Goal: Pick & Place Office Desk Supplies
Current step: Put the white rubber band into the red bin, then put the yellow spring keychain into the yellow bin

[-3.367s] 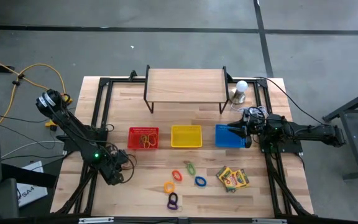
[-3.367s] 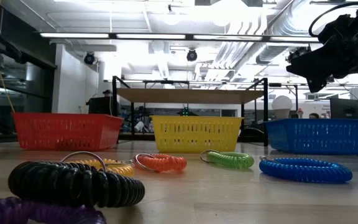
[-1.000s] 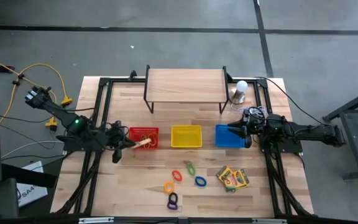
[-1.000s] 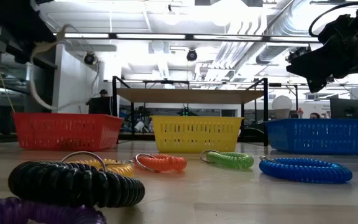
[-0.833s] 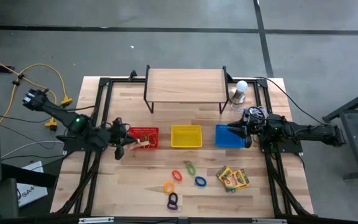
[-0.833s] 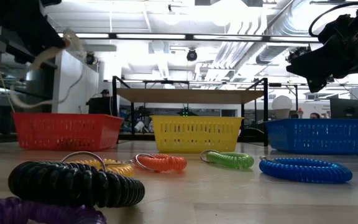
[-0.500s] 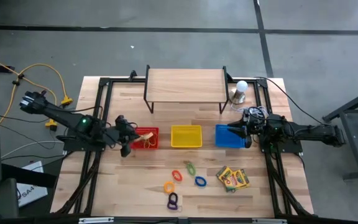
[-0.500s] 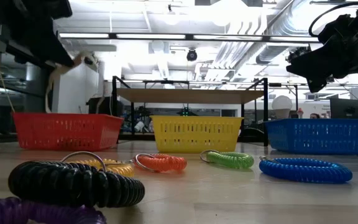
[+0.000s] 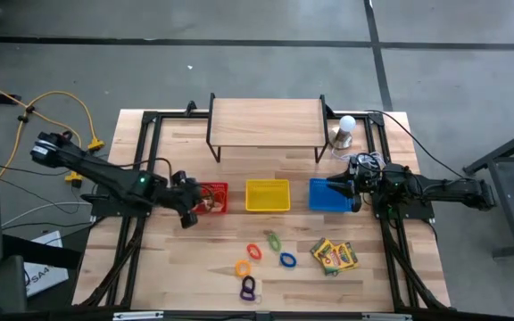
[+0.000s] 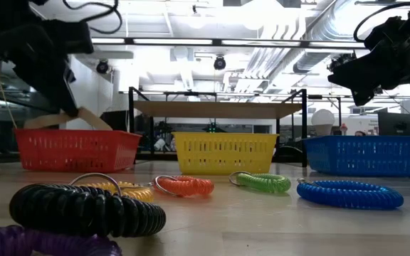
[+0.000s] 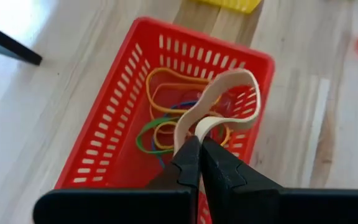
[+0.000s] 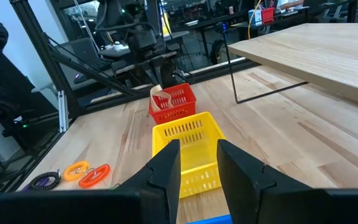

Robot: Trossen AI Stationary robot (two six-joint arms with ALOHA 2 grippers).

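**Rubber band poised over the red basket**

The left gripper hung above the red basket, fingers pinched tight on a tan rubber band looping over the bands already inside. A good release probably needed the loop centred within the walls and lowered before parting the fingers, lest it spring out. The right gripper, fingers apart and empty, waited over the blue basket.

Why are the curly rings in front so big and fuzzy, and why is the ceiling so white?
Low view: the black coil lies right by the lens, so it looks huge and soft; the ceiling lights glare to white. Left wrist view: the left gripper and its tan rubber band look sharp.
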